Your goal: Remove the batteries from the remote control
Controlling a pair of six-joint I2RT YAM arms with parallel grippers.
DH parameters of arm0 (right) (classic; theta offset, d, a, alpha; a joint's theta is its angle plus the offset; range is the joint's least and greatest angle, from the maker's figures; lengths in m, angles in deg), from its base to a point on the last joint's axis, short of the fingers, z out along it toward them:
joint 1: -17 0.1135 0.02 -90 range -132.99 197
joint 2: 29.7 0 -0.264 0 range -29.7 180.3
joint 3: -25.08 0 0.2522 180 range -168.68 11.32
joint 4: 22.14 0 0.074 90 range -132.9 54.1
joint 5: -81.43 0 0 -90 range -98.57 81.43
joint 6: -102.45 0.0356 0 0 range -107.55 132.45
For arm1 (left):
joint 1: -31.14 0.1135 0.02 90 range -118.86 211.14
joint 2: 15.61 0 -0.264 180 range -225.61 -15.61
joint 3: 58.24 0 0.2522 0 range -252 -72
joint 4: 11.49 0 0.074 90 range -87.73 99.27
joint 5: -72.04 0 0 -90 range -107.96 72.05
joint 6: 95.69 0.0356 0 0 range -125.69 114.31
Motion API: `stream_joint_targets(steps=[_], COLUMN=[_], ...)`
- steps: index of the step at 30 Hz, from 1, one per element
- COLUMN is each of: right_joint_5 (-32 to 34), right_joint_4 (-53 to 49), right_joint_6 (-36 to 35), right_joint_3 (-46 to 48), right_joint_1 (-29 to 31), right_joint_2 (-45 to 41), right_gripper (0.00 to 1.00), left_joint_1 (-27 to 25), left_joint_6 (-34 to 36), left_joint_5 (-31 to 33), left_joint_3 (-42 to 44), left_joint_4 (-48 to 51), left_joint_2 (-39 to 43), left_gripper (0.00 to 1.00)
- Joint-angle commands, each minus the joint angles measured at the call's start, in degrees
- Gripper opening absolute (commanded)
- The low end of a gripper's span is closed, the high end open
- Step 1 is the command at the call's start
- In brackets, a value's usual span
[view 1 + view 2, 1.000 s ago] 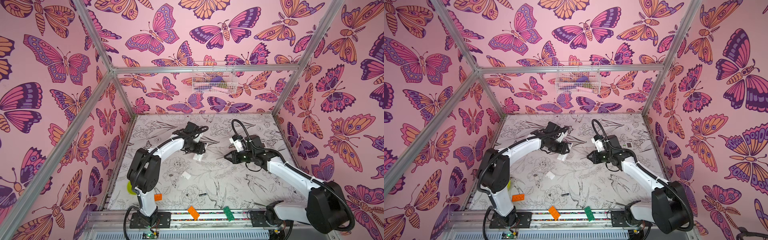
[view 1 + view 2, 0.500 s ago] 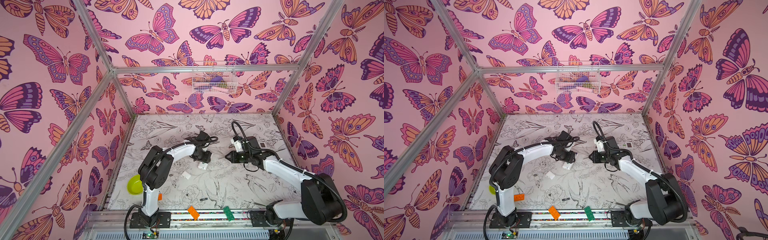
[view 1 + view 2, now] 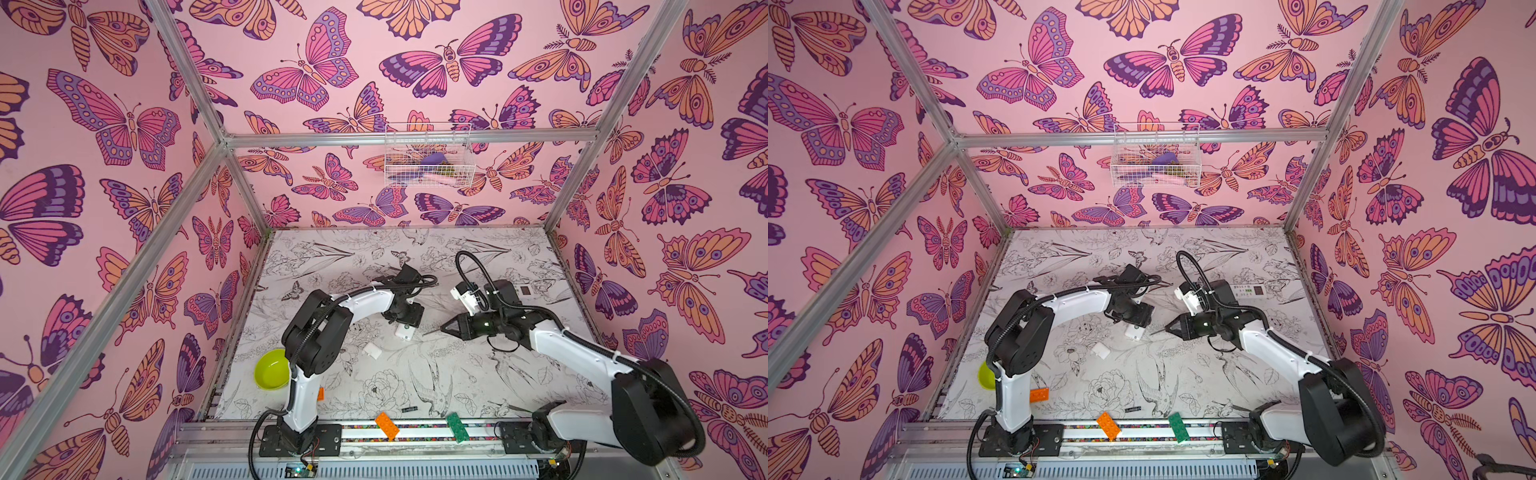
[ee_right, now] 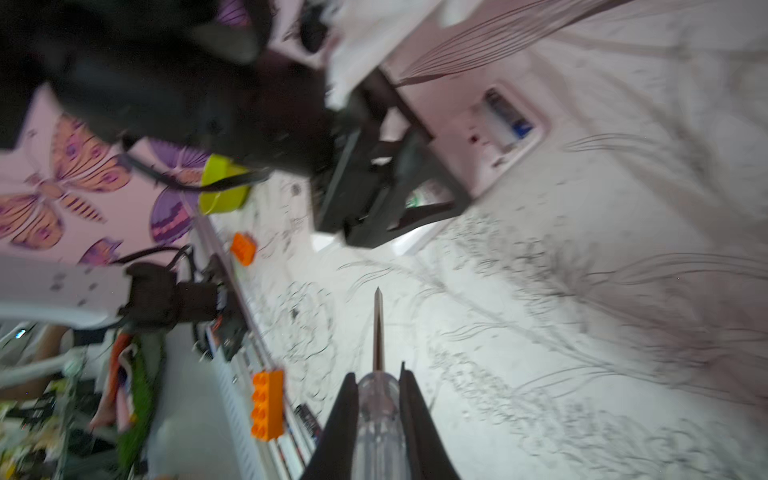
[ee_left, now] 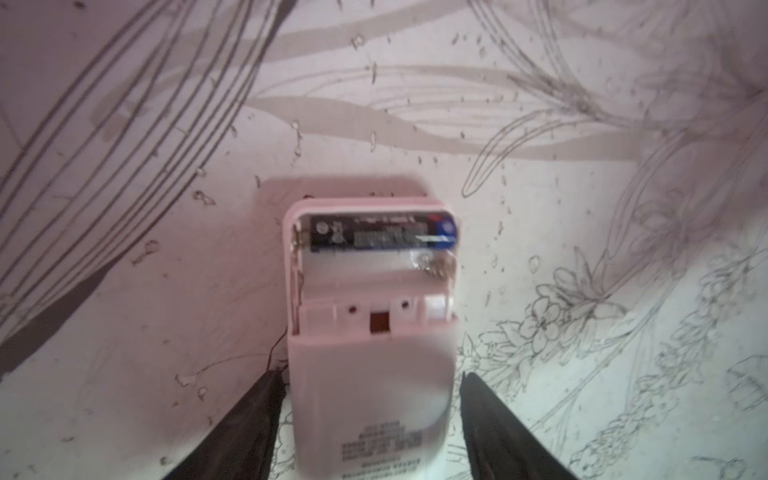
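Your left pincer point(image 5: 370, 376) stands apart astride the white remote point(image 5: 374, 345); grip it firmly first. One black battery point(image 5: 382, 237) lies in the open compartment's point(image 5: 365, 272) end slot. With the screwdriver point(image 4: 377, 324) clamped in your right pincer point(image 4: 377, 372), slip the tip under one end and lever gently.

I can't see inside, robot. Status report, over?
Left hand open astride remote. Right hand shut on screwdriver. One black battery seated, nothing covering it.

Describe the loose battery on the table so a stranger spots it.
Look along the front edge of the table. There the orange brick and green brick lie on the rail; the battery lies beyond the gap between them. It is slim, black, far smaller than either brick.
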Motion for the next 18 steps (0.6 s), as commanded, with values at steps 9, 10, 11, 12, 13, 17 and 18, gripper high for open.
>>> stream_joint_targets(steps=[9,10,11,12,13,17,18], right_joint_5=[-7.6,-7.1,-6.3,-5.3,-3.9,0.7,1.7], right_joint_4=[-13.9,-14.8,-15.5,-16.2,-16.9,-16.5,-16.1], right_joint_6=[-15.1,-16.6,-17.8,-18.9,-20.0,-19.6,-19.6], right_joint_3=[-0.4,-0.8,-1.0,-1.2,-1.4,-2.7,-3.0], right_joint_1=[22.6,24.0,25.1,26.0,27.0,31.2,32.1], right_joint_2=[-3.9,-3.8,-3.9,-3.9,-3.6,-0.2,0.7], right_gripper=[0.00,0.00,0.00,0.00,0.00,0.00,0.00], left_joint_1=[4.8,5.8,6.9,8.0,9.3,14.7,15.9], left_joint_6=[4.6,5.5,6.3,7.0,7.8,10.2,10.5], left_joint_5=[0.8,0.7,0.6,0.4,0.2,-1.1,-1.8], left_joint_3=[-0.8,-0.4,0.1,0.7,1.4,4.4,5.0], left_joint_4=[4.4,4.3,4.1,3.8,3.4,2.1,1.7], left_joint_2=[10.5,12.3,13.8,15.3,16.8,21.9,22.9], left_gripper=[0.90,0.90,0.90,0.91,0.91,0.93,0.94])
